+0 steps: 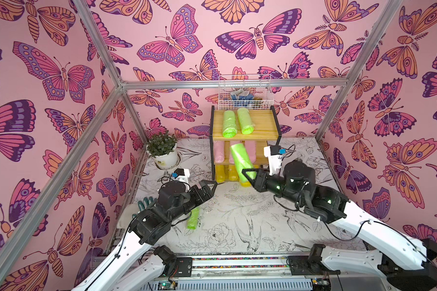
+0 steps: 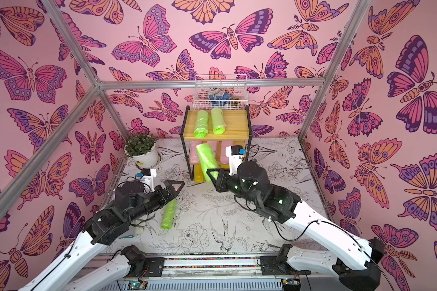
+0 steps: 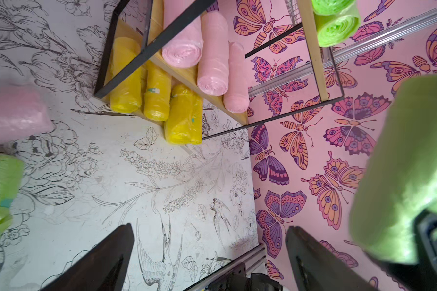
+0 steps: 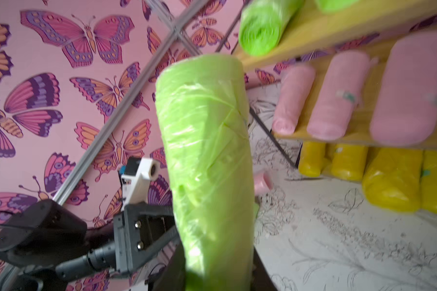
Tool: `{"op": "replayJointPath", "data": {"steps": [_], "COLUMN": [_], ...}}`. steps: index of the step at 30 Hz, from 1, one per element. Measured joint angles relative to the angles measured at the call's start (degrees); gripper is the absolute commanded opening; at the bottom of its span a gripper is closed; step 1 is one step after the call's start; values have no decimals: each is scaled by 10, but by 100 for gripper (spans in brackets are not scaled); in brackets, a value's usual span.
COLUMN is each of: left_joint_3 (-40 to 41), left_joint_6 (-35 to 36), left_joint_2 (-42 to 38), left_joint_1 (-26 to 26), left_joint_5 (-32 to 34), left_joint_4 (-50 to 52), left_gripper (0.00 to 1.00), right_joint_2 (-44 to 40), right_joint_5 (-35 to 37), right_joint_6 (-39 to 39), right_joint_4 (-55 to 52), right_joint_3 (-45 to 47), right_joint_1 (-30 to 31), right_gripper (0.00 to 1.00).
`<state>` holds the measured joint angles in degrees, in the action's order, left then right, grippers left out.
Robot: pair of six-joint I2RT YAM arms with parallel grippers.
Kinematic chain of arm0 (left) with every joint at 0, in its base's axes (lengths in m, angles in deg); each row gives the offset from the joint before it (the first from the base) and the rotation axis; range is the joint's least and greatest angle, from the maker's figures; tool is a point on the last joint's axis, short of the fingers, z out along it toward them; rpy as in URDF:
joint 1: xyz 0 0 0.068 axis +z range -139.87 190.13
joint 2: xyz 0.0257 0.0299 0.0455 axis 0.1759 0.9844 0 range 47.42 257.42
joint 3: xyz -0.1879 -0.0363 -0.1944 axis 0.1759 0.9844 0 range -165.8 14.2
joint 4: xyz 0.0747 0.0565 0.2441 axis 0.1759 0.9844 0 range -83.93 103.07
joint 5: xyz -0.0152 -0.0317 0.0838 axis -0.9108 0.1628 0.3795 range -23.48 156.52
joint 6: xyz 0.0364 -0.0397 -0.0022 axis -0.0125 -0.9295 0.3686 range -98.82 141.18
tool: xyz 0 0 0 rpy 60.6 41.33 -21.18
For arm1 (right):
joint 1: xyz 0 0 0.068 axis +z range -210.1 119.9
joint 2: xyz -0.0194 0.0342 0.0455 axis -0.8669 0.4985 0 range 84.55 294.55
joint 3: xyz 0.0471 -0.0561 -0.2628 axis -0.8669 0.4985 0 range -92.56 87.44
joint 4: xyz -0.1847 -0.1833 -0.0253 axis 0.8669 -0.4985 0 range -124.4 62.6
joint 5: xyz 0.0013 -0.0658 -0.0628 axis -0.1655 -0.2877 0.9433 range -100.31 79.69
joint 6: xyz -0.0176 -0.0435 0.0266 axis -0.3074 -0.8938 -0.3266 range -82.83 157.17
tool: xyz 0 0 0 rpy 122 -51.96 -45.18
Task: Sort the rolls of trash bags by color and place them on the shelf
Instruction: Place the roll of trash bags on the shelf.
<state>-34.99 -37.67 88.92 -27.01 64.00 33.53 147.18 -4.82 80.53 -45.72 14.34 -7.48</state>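
Four yellow rolls [image 3: 157,93] fill the bottom tier of the shelf [image 1: 263,123], ahead of and below my right gripper [image 1: 249,174]. That gripper is clamped on the near end of a lime green roll [image 1: 240,157]. The roll juts out past the fingertips and tilts up toward the shelf. In both top views its far end overlaps the front of the middle tier, but I cannot tell whether it touches.

Three pink rolls [image 4: 336,100] lie side by side on that middle tier, just beyond the held roll's tip. Two more green rolls [image 1: 229,123] sit on the top tier, above and beyond the gripper.

My left gripper [image 2: 177,187] hangs over the table [image 1: 237,201] with its jaws spread wide and nothing between them. The right gripper and its load stand near it, ahead and off to its right, not touching.

A loose green roll [image 2: 169,214] lies on the table beneath and behind the left gripper, partly hidden under the arm. The left wrist view also shows a loose pink roll [image 3: 13,113] on the table, off to one side of that gripper and just beside the loose green one.
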Motion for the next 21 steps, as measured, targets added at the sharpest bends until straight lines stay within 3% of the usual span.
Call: {"op": "replayJointPath", "data": {"steps": [11, 21], "left_joint_3": [0, -31], "left_joint_6": [16, 41], "left_joint_2": [-1, 31], "left_joint_1": [0, 0], "left_joint_5": [14, 38], "left_joint_4": [44, 104], "left_gripper": [100, 100], "right_joint_2": [131, 256], "right_joint_5": [-47, -107], "right_joint_6": [-26, -19], "right_joint_4": [-4, -55], "right_joint_3": [-184, -319], "right_joint_1": [-192, -281], "right_gripper": [0, 0]}}
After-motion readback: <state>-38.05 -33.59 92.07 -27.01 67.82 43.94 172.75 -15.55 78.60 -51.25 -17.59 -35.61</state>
